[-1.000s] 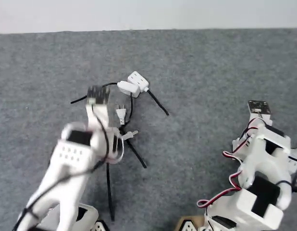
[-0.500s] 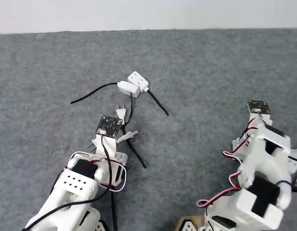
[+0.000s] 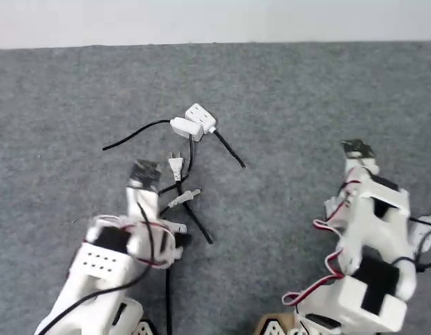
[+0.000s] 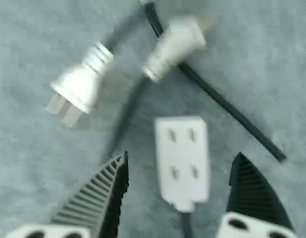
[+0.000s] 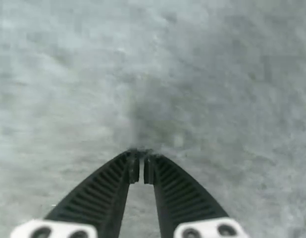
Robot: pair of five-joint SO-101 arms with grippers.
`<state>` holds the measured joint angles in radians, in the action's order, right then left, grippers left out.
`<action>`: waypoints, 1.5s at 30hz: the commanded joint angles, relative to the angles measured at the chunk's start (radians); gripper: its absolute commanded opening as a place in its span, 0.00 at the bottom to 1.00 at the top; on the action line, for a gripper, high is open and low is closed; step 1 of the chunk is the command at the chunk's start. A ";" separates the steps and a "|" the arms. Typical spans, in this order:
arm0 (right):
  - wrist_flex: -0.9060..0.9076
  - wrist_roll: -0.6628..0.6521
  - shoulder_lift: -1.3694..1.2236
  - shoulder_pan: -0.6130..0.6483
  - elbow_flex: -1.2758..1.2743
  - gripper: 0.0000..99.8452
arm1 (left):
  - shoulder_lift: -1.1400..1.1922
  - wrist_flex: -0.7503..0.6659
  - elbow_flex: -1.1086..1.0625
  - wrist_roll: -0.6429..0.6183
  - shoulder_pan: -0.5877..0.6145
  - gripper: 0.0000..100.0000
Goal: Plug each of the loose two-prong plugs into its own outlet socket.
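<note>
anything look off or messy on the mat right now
Nothing damaged, but the black cables lie crossed in a tangle, and three white two-prong plugs lie loose on their sides near the white outlet block.

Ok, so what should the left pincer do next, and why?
Probably ease down and close on the white socket block. The left pincer is open with the block lying right between its two sides. Holding the block steady seems wise, since the three loose plugs lie just beyond it, not plugged in.
</note>
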<state>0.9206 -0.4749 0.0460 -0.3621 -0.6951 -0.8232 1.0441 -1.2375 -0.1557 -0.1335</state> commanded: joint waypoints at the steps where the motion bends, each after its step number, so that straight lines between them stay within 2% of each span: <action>1: 0.018 -0.023 0.186 0.170 -0.038 0.02 | -0.017 -0.017 0.082 0.057 0.170 0.31; 6: 0.022 -0.057 0.490 0.513 -0.123 0.02 | -0.015 -0.206 0.019 0.089 0.347 0.31; 8: 0.025 -0.037 0.544 0.624 -0.117 0.04 | -0.009 -0.204 0.019 0.094 0.384 0.31; 13: 0.019 -0.043 0.460 0.828 -0.037 0.20 | -0.005 -0.138 0.084 0.083 0.496 0.31; 17: -0.053 -0.172 0.309 0.952 0.012 0.19 | -0.005 -0.222 0.085 -0.008 0.600 0.31; 20: -0.171 -0.272 0.220 1.000 0.018 0.16 | -0.005 -0.235 0.090 -0.009 0.638 0.31; 23: -0.263 -0.310 0.142 1.017 0.046 0.14 | -0.003 -0.235 0.099 -0.012 0.661 0.31; 29: -0.265 -0.315 0.005 1.044 0.166 0.14 | 0.055 -0.288 0.120 -0.014 0.695 0.31; 39: -0.262 -0.391 -0.085 1.133 0.193 0.14 | 0.583 -0.282 0.449 -0.014 0.750 0.31; 45: -0.283 -0.410 -0.199 1.130 0.273 0.14 | 0.738 -0.199 0.585 -0.014 0.761 0.31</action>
<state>0.6552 -0.8707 -0.1243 0.7610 -0.5278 -0.1189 0.8216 -0.7342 -0.1573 0.6137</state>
